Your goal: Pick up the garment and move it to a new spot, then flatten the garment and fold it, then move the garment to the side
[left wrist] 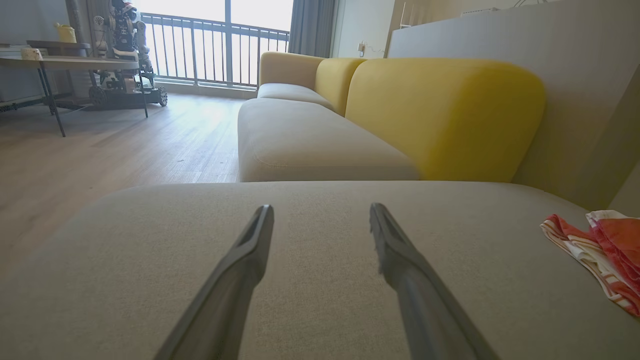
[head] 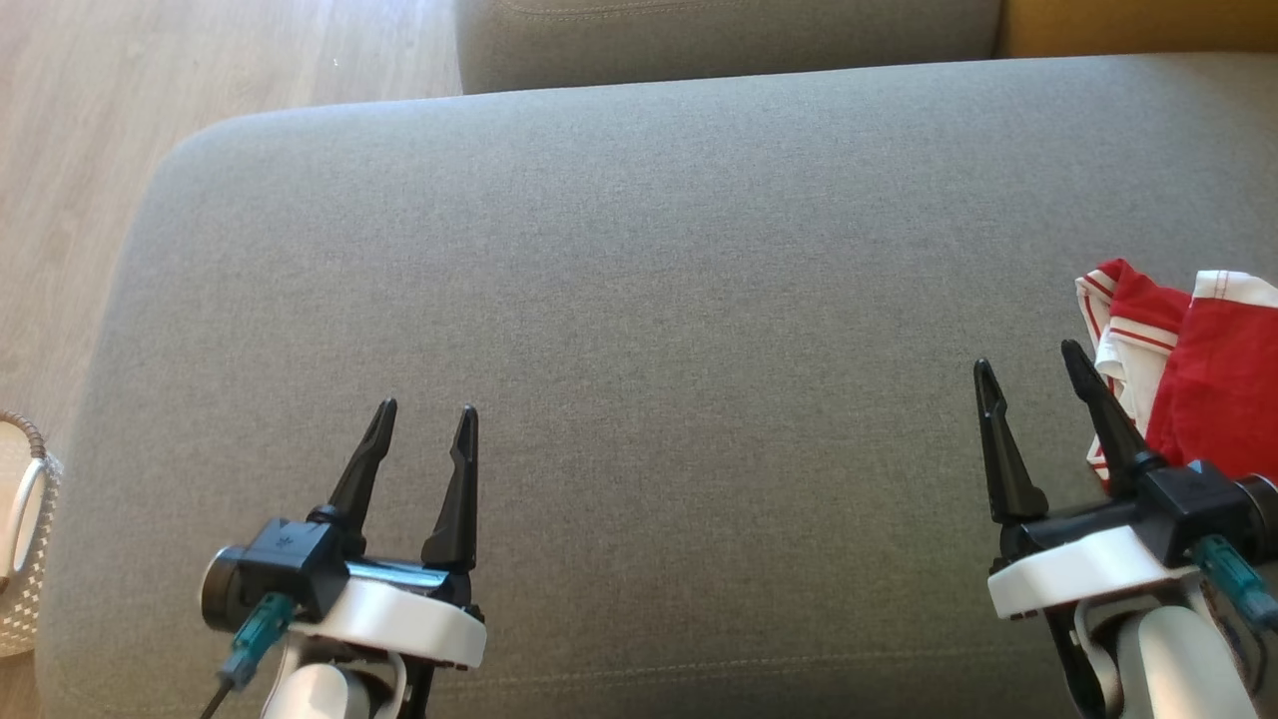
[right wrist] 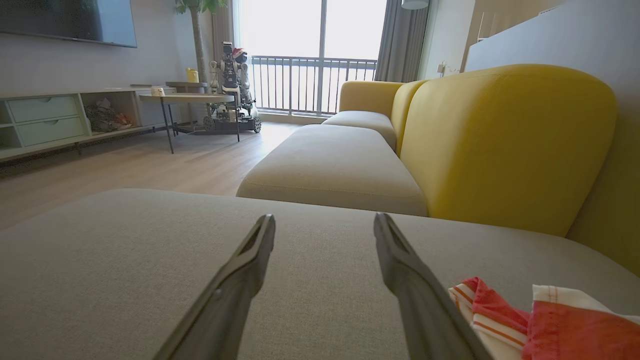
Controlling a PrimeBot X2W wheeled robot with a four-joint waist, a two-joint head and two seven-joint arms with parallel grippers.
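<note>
Garment: red fabric, white bands with thin red stripes at the edges, crumpled in a heap, not flat. It lies on the grey sofa seat, just outside the right gripper, on its outer-finger side. That finger overlaps the cloth's white edge in the head view; cannot tell if they touch. Nothing lies between the jaws. Right jaws are spread wide and released, holding nothing. Left gripper jaws are also spread and empty over bare cushion, with the garment well apart on its right. Yellow backrest is ahead of both fingertips, to the right.
</note>
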